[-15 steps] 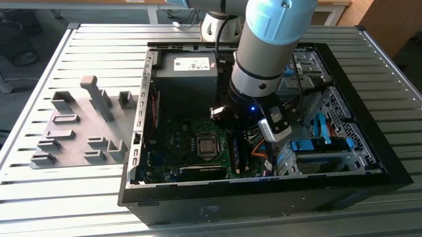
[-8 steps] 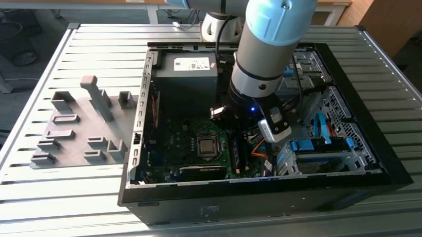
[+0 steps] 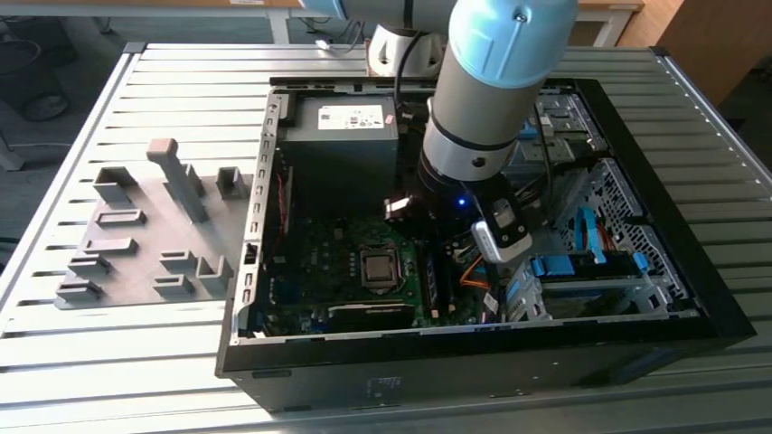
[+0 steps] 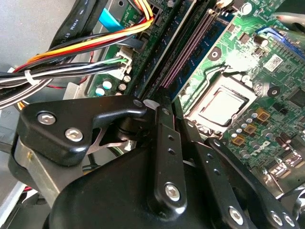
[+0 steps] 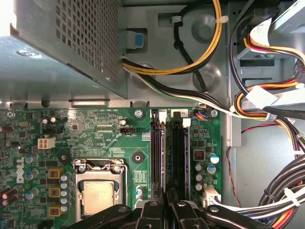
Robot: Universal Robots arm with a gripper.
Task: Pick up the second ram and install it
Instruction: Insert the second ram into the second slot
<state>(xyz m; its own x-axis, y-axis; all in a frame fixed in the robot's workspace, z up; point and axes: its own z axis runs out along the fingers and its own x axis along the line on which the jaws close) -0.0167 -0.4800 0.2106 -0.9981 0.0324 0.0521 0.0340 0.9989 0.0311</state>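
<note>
Jaws nearly closed, pinching the second ram [image 5: 162,157] edge-on over the motherboard [image 5: 95,129], just beside the CPU socket [image 5: 99,191]. Stick's long axis runs along the RAM slots [image 5: 178,152], pointing toward the power supply [image 5: 66,43]. Can't tell if it's fully seated.

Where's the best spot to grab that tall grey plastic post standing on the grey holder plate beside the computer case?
Grip the tall grey plastic post on its upper shaft, just under the wider cap, coming down from above. It stands well above the lower blocks on the grey holder plate, so the top is likely freest.
</note>
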